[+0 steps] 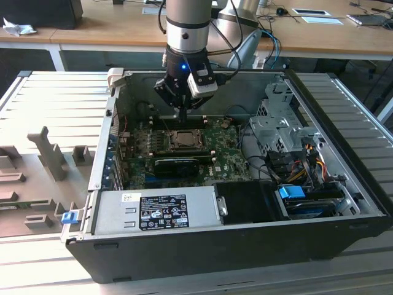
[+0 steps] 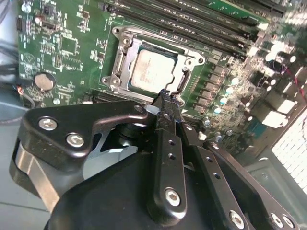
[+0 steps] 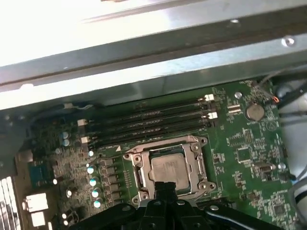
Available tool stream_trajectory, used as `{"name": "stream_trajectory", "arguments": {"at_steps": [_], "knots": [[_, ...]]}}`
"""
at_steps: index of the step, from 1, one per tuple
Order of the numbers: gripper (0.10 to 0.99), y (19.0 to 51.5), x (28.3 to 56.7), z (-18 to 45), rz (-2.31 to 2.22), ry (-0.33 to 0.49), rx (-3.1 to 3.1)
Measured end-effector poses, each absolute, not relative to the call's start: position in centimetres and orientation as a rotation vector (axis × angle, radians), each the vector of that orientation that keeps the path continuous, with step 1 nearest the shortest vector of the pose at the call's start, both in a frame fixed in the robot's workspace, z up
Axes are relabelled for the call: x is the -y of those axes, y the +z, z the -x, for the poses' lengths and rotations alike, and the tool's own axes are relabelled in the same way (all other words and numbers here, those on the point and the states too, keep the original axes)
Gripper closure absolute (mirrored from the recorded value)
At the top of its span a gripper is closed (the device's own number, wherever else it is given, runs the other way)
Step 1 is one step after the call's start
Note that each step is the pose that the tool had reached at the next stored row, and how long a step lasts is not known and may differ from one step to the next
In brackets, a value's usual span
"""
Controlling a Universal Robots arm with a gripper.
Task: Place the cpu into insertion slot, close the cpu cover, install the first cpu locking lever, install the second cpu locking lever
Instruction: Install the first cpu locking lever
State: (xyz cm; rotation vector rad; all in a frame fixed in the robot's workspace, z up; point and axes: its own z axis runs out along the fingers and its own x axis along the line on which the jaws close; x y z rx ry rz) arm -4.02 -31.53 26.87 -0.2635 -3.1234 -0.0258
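The cpu (image 2: 153, 72) (image 3: 168, 166) lies flat in the insertion slot (image 1: 184, 140), its pale metal face showing through the window of the cpu cover (image 2: 119, 61) (image 3: 135, 168). The silver cover lies flat around the chip. In both wrist views my gripper (image 2: 165, 97) (image 3: 165, 185) is shut with nothing between its black fingers, and its tip is at one edge of the socket frame. Whether the tip touches the frame I cannot tell. In the exterior view the gripper (image 1: 182, 114) hangs just above the socket's far side.
The green motherboard (image 1: 224, 153) lies inside an open black computer case (image 1: 184, 246). Memory slots (image 3: 144, 125) run along the socket's far side and a long black expansion card (image 1: 175, 163) along its near side. A grey power supply box (image 1: 153, 209) and a drive cage (image 1: 282, 129) with cables crowd the case.
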Motion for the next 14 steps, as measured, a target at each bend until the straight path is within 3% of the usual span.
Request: {"name": "stream_trajectory", "arguments": {"at_steps": [14], "knots": [[0.980,26.87,31.53,4.02,-0.123,-0.024,3.130]]}}
